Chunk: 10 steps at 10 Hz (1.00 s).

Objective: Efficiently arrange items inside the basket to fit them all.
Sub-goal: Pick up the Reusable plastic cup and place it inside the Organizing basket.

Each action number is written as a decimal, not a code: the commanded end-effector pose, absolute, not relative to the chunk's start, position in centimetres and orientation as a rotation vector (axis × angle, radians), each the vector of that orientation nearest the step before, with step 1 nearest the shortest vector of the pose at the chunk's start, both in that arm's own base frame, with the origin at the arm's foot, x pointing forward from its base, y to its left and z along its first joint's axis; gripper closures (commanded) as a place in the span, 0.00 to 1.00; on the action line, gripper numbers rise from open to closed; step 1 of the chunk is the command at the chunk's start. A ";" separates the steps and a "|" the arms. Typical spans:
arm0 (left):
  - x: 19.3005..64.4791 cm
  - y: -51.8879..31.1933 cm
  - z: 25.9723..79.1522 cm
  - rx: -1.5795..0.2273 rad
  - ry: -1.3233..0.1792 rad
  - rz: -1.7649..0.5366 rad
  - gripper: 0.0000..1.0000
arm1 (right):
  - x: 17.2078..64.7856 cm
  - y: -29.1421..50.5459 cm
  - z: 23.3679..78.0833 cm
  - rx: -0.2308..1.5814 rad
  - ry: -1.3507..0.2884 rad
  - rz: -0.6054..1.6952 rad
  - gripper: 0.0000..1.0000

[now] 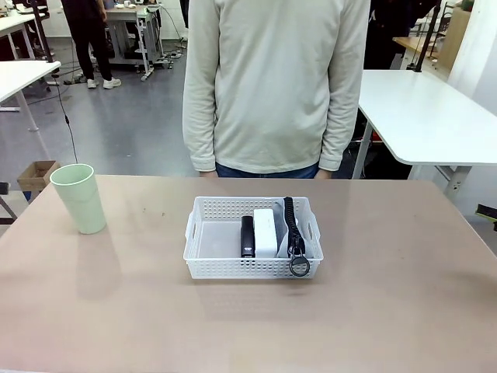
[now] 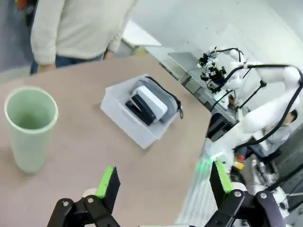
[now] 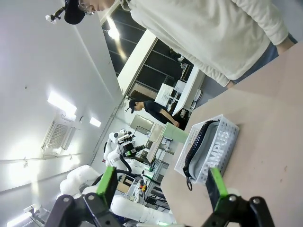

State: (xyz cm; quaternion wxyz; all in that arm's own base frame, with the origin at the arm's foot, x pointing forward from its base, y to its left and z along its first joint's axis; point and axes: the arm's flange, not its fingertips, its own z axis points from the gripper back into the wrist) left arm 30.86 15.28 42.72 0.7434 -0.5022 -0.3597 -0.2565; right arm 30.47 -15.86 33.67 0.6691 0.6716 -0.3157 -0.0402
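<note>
Pale green cup [image 1: 78, 196] stands upright far left, outside the basket [image 1: 210, 268]; stapler [image 1: 247, 235], white box [image 1: 265, 231] and pouch [image 3: 215, 149] sit side by side in its right half; left gripper [image 2: 163, 182] and right gripper [image 3: 162, 184] gape wide, empty, everything well beyond their jaws.

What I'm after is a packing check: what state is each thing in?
basket, upright, part filled.
pouch, on edge inside basket, strap over rim.
white box, inside basket.
stapler, lying inside basket beside white box.
cup, upright, empty, outside basket.
left pincer, open, empty.
right pincer, open, empty.
</note>
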 end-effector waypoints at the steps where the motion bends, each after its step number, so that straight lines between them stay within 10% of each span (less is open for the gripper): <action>1: 31.9 18.2 41.5 -1.090 -0.983 -0.703 0.00 | 30.0 -16.0 34.0 1.520 -0.703 -0.081 0.00; 4: 33.4 18.9 39.5 -0.783 -1.273 -0.685 0.00 | 30.0 -16.0 34.0 1.520 -0.703 -0.081 0.00; 5: 32.0 18.6 40.9 -0.997 -1.056 -0.728 0.00 | 30.0 -16.0 34.0 1.520 -0.703 -0.081 0.00; 10: 32.2 18.2 39.6 -0.900 -1.140 -0.753 0.00 | 30.0 -16.0 34.0 1.520 -0.703 -0.081 0.00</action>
